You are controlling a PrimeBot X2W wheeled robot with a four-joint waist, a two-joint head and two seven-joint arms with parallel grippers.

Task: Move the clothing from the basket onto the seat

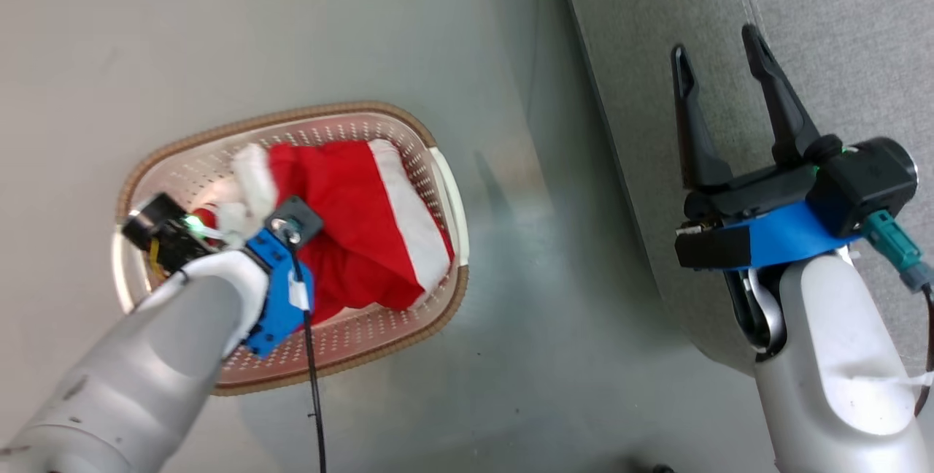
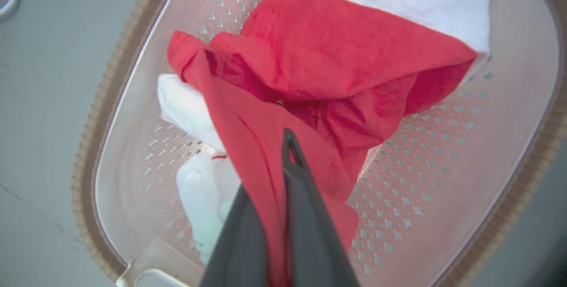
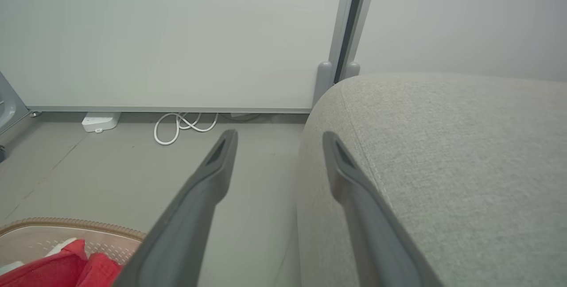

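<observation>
Zero garments on the seat as far as I can see. All the clothing is in the basket, directly under my left gripper. Its fingers are pinched together on a red fold, with fabric sandwiched between them. The rest of the pile spreads beyond the tips, white trim at the far end. My read: grasp made, lift and carry-over not yet done. Left forearm reaches down into the basket from the near side. Right gripper hangs over the seat edge, jaws wide apart, nothing in them. Basket is well off to its left, floor between.
</observation>
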